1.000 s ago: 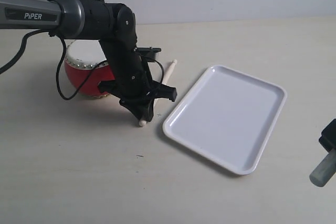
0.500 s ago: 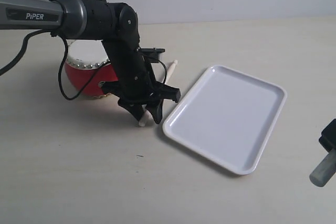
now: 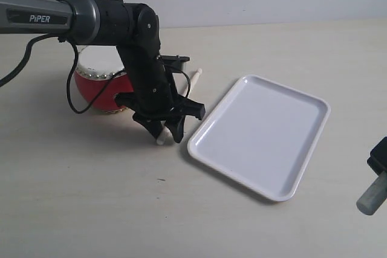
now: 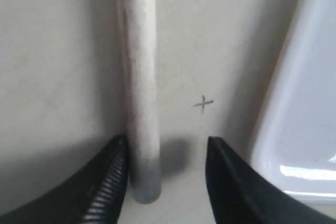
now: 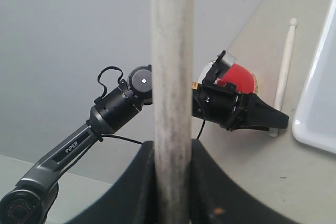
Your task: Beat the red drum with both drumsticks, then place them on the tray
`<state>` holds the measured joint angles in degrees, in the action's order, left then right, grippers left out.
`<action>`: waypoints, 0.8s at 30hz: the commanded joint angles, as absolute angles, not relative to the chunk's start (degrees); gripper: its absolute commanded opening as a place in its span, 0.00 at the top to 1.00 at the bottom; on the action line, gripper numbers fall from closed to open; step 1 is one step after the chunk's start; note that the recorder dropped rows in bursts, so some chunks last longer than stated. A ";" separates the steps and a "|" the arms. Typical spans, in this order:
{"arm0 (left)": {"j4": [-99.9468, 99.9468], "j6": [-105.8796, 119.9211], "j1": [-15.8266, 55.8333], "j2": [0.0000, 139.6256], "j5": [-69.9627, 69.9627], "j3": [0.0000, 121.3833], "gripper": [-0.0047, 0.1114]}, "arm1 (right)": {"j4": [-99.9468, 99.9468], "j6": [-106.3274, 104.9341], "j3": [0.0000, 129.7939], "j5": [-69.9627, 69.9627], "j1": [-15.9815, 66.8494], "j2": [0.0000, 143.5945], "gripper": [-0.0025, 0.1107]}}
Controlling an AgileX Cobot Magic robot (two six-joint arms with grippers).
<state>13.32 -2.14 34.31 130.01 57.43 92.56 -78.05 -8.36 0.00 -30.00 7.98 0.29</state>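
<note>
Pale wood lies flat on the worktop (image 3: 91, 197) under me. The drumstick (image 4: 140, 77) runs between the red drum (image 3: 97, 92) and the tray (image 3: 260, 131), just beside the tray's rim and not on it. My left claw (image 4: 165, 153) sits low over the stick's blunt end with the jaws spread wide and nothing held. The stick touches the ribbed finger on one side and leaves a clear gap to the other. My right claw (image 5: 172, 150) is pinched narrow on the second drumstick (image 5: 172, 51), out past the side of the tray away from the drum.

I judge the step in hand to be taking hold of the stick on the worktop. To do it well I should centre myself first, so the closing jaws don't roll the stick sideways toward the rim. I sit very near its end, so I'd move a little further along the shaft before pinching, or it may squirt out. Then I'd close gently and lift straight up before swinging anywhere.
</note>
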 commanded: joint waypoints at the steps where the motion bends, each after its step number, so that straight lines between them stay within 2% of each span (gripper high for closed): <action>1: 8.70 -2.49 34.22 132.71 56.86 91.29 0.56 | -77.77 -8.92 0.00 -29.61 8.03 0.00 0.98; 7: 7.54 -3.67 34.22 133.41 56.78 91.29 0.57 | -77.77 -8.92 0.00 -29.00 8.03 0.00 0.98; 9: 7.54 -3.67 34.22 134.01 57.39 91.29 0.63 | -77.77 -8.92 0.00 -29.00 8.03 0.00 0.98; 16: 8.37 -3.67 34.22 134.53 58.17 91.29 0.95 | -77.77 -8.92 0.00 -29.00 8.03 0.00 0.98; 24: 11.60 -0.79 34.22 133.32 59.59 91.29 0.96 | -77.77 -8.92 0.00 -28.48 8.03 0.00 0.98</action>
